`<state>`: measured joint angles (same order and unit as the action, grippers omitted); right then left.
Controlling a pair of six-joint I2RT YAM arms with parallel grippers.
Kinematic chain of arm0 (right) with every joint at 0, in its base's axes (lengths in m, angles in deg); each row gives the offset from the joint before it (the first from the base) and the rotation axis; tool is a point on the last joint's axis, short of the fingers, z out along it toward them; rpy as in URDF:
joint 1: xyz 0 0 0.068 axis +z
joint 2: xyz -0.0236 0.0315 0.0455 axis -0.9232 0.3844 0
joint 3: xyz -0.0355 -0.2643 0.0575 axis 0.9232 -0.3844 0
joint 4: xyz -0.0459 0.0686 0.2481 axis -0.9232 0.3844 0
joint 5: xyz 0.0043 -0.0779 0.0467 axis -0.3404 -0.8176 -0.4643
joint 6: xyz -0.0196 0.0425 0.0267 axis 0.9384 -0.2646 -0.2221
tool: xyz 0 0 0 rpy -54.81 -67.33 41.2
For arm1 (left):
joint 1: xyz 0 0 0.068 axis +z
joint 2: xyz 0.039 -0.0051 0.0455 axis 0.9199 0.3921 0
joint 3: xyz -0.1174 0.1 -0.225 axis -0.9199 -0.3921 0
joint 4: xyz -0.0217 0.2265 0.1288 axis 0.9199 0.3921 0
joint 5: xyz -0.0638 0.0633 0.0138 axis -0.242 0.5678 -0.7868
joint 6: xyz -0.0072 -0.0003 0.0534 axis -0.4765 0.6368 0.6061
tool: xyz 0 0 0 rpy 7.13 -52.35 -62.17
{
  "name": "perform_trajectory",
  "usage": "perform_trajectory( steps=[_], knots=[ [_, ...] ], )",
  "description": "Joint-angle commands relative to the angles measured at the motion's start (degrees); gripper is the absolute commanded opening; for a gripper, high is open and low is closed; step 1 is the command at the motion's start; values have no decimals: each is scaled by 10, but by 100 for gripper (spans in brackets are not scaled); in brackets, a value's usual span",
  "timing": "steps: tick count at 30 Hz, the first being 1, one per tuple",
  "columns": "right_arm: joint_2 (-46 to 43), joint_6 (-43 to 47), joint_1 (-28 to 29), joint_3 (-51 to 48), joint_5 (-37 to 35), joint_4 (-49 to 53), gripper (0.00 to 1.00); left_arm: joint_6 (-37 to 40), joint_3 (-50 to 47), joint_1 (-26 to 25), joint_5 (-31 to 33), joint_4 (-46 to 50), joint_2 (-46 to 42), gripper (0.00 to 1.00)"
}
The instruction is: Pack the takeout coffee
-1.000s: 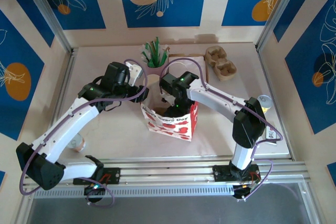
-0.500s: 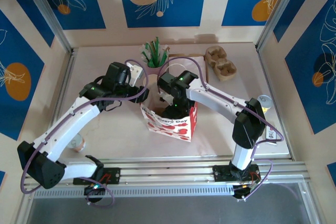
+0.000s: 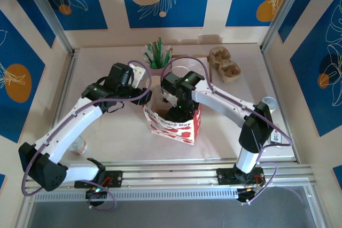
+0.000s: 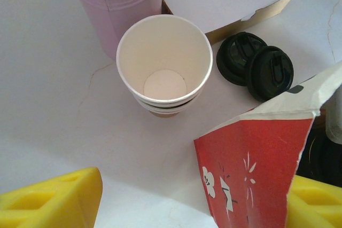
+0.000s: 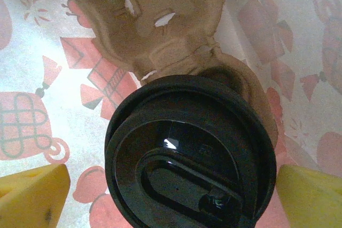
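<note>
Right gripper (image 5: 171,198), jaws spread, flanks lidded cup (image 5: 189,153) at frame btm; carrier (image 5: 152,17) above. Left gripper (image 4: 181,201) spread; bag (image 4: 251,169) corner lower right, empty cups (image 4: 164,62) centre.

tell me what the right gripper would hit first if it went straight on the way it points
Most likely the black lid. It lies dead ahead of the right gripper, between its open fingers, and sits in the carrier inside the bag. How close it is, is hard to judge.

Pale surface (image 3: 123,132) carries red bag (image 3: 175,127) centrally; stirrer pot (image 4: 131,6), stacked paper cups (image 4: 164,62), two black lids (image 4: 255,67) toward far edge; cardboard carrier (image 3: 225,63), far-right corner.
</note>
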<state>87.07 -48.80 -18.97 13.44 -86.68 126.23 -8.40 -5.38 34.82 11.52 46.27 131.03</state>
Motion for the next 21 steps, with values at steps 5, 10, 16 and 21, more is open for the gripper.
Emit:
perform_trajectory(
  steps=[5,10,16,21],
  knots=[
    [-24,-4,8,18,-2,22,99,8,14,8,10,22,8,72],
    [-29,-4,11,25,-5,25,99,8,14,8,11,24,10,72],
    [-37,-3,13,39,-7,35,99,8,15,8,13,26,11,72],
    [-45,-1,14,45,-7,39,99,8,17,8,13,27,13,72]
  ],
)
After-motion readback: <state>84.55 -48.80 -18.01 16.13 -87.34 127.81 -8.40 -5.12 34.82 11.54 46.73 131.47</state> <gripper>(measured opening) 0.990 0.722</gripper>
